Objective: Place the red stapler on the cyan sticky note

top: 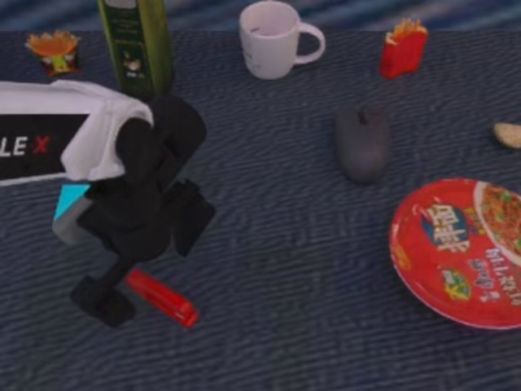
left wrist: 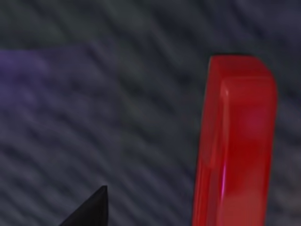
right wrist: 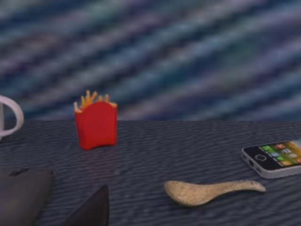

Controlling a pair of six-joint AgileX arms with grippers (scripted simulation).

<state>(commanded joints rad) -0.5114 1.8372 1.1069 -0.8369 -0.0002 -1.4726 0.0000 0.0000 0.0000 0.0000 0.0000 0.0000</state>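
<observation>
The red stapler (top: 162, 297) lies flat on the dark table mat at the front left, angled toward the front right. In the left wrist view the stapler (left wrist: 237, 141) is at the right of the frame beside one dark fingertip (left wrist: 96, 205), with a gap of bare mat between them. My left gripper (top: 122, 289) hangs low over the stapler's rear end, open and not holding it. Only a corner of the cyan sticky note (top: 72, 198) shows, since my left arm hides most of it. My right arm is out of the top view; one of its fingertips (right wrist: 96, 205) shows, open over the mat.
Along the back stand a green bottle (top: 136, 45), a white mug (top: 271, 38), a red fries carton (top: 403, 47) and a smaller fries figure (top: 54, 50). A grey mouse (top: 361, 144), a red noodle bowl (top: 460, 248), a spoon (right wrist: 207, 190) and a phone (right wrist: 275, 157) lie to the right.
</observation>
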